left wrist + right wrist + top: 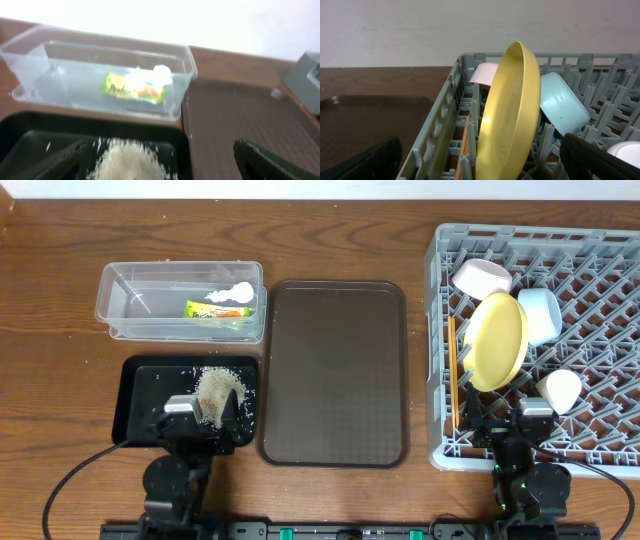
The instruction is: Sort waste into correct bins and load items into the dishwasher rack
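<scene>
On the far left of the brown desk (50, 380) sits a clear tub (110, 290). Inside it, on its right side, lie a green and orange wrapper (215, 311) and a crumpled white scrap (232, 293). The scrap is just behind the wrapper and looks to touch it.

Near to us from the tub is a flat black tray (140, 395). A pile of white rice grains (215, 385) lies in it, with some grains spread around. The left pincer (205, 408) is over the near part of this tray, right by the rice pile. Its two fingers (260, 160) are spread wide and hold nothing.

In the middle is a big dark brown tray (335, 360).

On the right stands the big grey rack (600, 235). Thin wooden chopsticks (452, 365) lie along its left side. Just beside them the yellow plate (497, 340) stands on its edge between the pegs. A pinkish-white bowl (482, 277) is at the far left of the rack, behind the plate. A light blue bowl (540, 315) leans just to the right of the plate. A small pale cup (560, 388) sits nearer to us, on the right of the plate.

The right pincer (507, 418) is at the near edge of the rack, pointing at the plate. Its fingers are wide apart too, and it holds nothing.
</scene>
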Controlling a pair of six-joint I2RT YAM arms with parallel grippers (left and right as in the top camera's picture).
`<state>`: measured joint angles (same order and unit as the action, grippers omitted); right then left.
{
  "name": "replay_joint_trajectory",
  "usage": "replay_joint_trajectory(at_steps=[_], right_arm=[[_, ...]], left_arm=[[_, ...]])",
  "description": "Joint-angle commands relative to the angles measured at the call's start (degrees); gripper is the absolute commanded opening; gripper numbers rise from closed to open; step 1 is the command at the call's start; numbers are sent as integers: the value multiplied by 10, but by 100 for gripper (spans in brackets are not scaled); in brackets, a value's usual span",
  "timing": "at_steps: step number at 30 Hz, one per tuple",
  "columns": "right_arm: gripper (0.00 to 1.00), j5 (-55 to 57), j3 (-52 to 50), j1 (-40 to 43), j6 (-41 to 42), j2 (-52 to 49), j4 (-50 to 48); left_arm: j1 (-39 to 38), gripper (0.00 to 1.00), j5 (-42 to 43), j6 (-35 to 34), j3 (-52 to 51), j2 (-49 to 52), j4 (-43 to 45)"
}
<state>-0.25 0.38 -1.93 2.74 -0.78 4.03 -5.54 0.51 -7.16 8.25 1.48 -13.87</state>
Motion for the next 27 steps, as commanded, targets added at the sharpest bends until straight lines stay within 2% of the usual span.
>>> replay_joint_trajectory(at_steps=[1,6,11,27], right_arm=[[99,-2,-1,4,0,2,2],[99,-2,-1,4,0,2,2],[99,-2,-1,4,0,2,2],[99,-2,-1,4,0,2,2]], left_arm=[[10,94,-12,16,-32,-14,52],[22,94,-12,50,-81,-14,154],[23,94,-12,54,-80,-14,95],[23,94,-12,54,-80,-12,98]])
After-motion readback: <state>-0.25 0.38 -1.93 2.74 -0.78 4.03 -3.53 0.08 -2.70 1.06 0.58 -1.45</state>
